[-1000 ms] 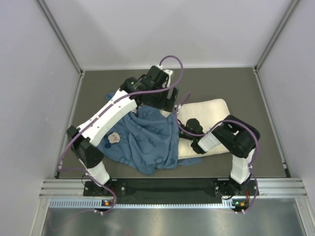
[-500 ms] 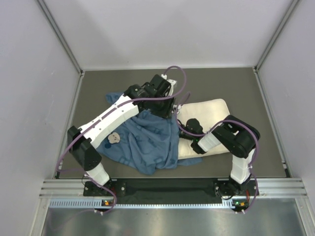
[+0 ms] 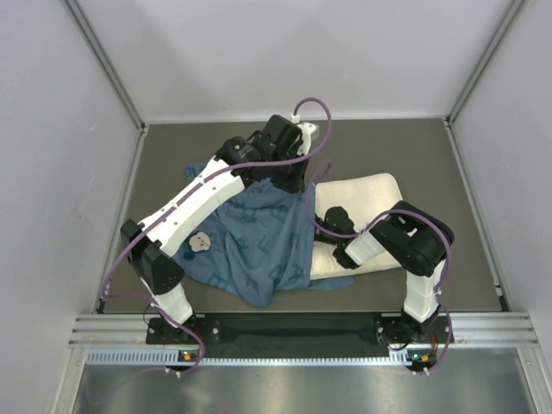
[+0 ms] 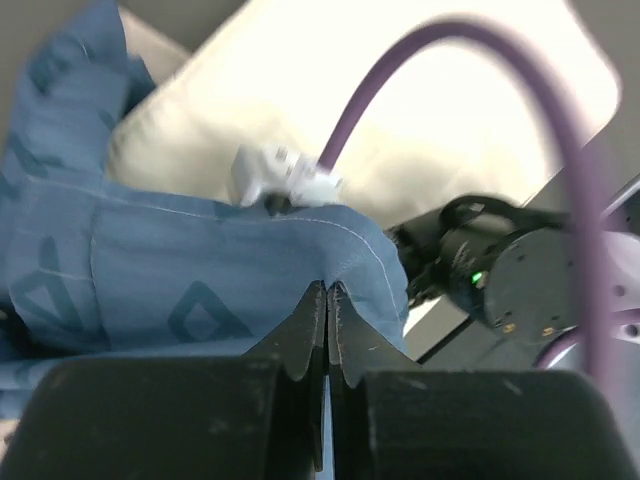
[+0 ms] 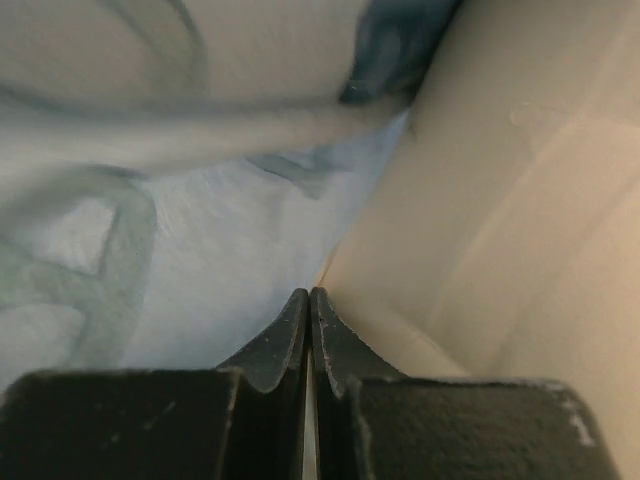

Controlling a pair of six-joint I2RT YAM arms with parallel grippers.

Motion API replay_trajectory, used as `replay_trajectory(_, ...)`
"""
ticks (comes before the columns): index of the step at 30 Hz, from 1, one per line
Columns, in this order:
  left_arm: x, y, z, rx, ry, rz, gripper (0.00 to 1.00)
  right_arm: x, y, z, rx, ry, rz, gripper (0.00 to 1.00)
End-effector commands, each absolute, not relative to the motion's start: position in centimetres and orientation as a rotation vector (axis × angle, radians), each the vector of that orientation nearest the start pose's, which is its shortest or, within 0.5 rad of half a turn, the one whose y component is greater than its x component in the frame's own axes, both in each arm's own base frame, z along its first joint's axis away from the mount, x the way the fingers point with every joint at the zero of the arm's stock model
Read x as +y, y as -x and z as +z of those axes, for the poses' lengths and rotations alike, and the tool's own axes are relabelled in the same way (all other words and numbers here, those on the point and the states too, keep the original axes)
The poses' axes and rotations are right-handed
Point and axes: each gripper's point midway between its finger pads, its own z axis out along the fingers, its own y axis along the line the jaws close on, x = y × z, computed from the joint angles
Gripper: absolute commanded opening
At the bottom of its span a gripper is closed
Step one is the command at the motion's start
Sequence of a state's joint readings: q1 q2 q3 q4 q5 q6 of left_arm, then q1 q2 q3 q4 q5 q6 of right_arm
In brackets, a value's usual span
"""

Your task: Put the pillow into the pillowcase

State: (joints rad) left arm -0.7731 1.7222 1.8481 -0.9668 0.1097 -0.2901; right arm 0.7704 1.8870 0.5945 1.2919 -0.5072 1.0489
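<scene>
Pillowcase of crumpled blue printed fabric (image 3: 259,246) draped over the left end of the soft cream-white rectangular pillow (image 3: 369,191)
Left gripper (image 4: 327,298) pinches its stitched hem; right gripper (image 5: 308,300) has jaws pressed together where blue cloth meets pillow (any cloth between them is hidden)

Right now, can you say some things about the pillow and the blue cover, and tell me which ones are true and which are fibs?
The pillow is all inside the pillowcase. False: much of it lies bare.
The left gripper is shut on the pillowcase's hem. True.
The pillowcase is red. False: it is blue.
The right gripper is shut. True.
A mouse face shows on the pillowcase. True.
</scene>
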Motion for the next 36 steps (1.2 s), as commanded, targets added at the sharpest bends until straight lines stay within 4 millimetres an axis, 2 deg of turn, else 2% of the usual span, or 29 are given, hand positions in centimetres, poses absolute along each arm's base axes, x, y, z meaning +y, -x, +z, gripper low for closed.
replay_trajectory(1, -34.7, -30.8, 29.5, 2.213, -0.727, -0.671, 0.00, 39.9, -22.1, 16.9, 1.671, 0.385, 1.832, 0.00)
replay_trajectory(3, -35.2, -31.8, 30.1, 2.170, -0.737, -0.666, 0.00, 40.0, -21.2, 17.6, 1.636, 0.438, 1.844, 0.00)
replay_trajectory(4, -35.7, -32.5, 29.4, 2.171, -0.760, -0.652, 0.00, 40.0, -20.7, 17.9, 1.626, 0.463, 1.853, 0.00)
replay_trajectory(5, -36.1, -32.9, 30.6, 2.143, -0.764, -0.660, 0.00, 40.1, -20.4, 18.0, 1.618, 0.474, 1.857, 0.00)
replay_trajectory(8, -38.5, -32.6, 32.0, 2.105, -0.803, -0.794, 0.00, 40.5, -20.7, 17.7, 1.634, 0.439, 1.862, 0.00)
replay_trajectory(9, -39.5, -31.9, 32.2, 2.099, -0.818, -0.851, 0.00, 40.8, -21.1, 16.8, 1.658, 0.417, 1.862, 0.00)
replay_trajectory(10, -40.6, -30.8, 32.6, 2.097, -0.831, -0.938, 0.00, 41.1, -22.0, 16.8, 1.654, 0.370, 1.852, 0.00)
replay_trajectory(11, -41.4, -30.3, 33.1, 2.074, -0.842, -0.974, 0.00, 41.3, -22.7, 16.6, 1.655, 0.337, 1.847, 0.00)
replay_trajectory(12, -42.3, -29.1, 33.2, 2.066, -0.862, -0.999, 0.00, 41.5, -23.7, 15.7, 1.681, 0.290, 1.833, 0.00)
replay_trajectory(13, -42.8, -28.6, 33.2, 2.073, -0.857, -1.012, 0.00, 41.9, -24.6, 16.4, 1.658, 0.274, 1.847, 0.00)
replay_trajectory(16, -44.5, -26.3, 33.7, 2.058, -0.889, -1.092, 0.00, 41.1, -27.5, 18.1, 1.623, 0.184, 1.847, 0.00)
replay_trajectory(18, -45.4, -24.8, 34.8, 2.026, -0.922, -1.171, 0.00, 40.9, -29.1, 18.3, 1.672, 0.172, 1.759, 0.00)
replay_trajectory(20, -45.5, -24.4, 35.9, 2.008, -0.916, -1.201, 0.00, 40.7, -30.4, 19.9, 1.648, 0.193, 1.687, 0.00)
replay_trajectory(21, -45.4, -24.6, 36.2, 2.004, -0.905, -1.189, 0.00, 40.4, -30.6, 21.6, 1.614, 0.201, 1.675, 0.00)
replay_trajectory(23, -44.7, -25.2, 36.6, 2.000, -0.897, -1.127, 0.00, 39.6, -31.0, 23.1, 1.581, 0.203, 1.653, 0.00)
replay_trajectory(24, -44.4, -25.4, 36.8, 1.999, -0.895, -1.115, 0.00, 39.1, -30.8, 24.6, 1.540, 0.216, 1.651, 0.00)
replay_trajectory(27, -43.8, -25.5, 37.2, 1.994, -0.899, -1.115, 0.00, 38.4, -30.2, 25.5, 1.525, 0.241, 1.596, 0.00)
replay_trajectory(28, -43.8, -25.5, 37.1, 1.992, -0.903, -1.115, 0.00, 39.2, -29.6, 25.4, 1.544, 0.265, 1.585, 0.00)
replay_trajectory(30, -44.2, -25.6, 36.9, 1.989, -0.915, -1.134, 0.00, 40.4, -29.5, 22.3, 1.673, 0.302, 1.501, 0.00)
replay_trajectory(31, -44.5, -25.6, 36.7, 1.990, -0.924, -1.152, 0.00, 41.5, -29.5, 21.8, 1.714, 0.297, 1.465, 0.00)
replay_trajectory(32, -45.0, -25.3, 36.7, 1.983, -0.936, -1.182, 0.00, 41.6, -29.8, 19.4, 1.817, 0.283, 1.410, 0.00)
replay_trajectory(33, -45.7, -25.4, 35.7, 2.009, -0.946, -1.200, 0.00, 41.8, -30.3, 17.4, 1.883, 0.246, 1.384, 0.00)
replay_trajectory(34, -46.0, -25.0, 35.8, 2.007, -0.961, -1.240, 0.00, 41.2, -31.3, 16.6, 1.922, 0.165, 1.384, 0.00)
replay_trajectory(36, -46.4, -25.1, 34.9, 2.028, -0.968, -1.244, 0.00, 40.5, -31.9, 14.2, 1.979, 0.103, 1.419, 0.00)
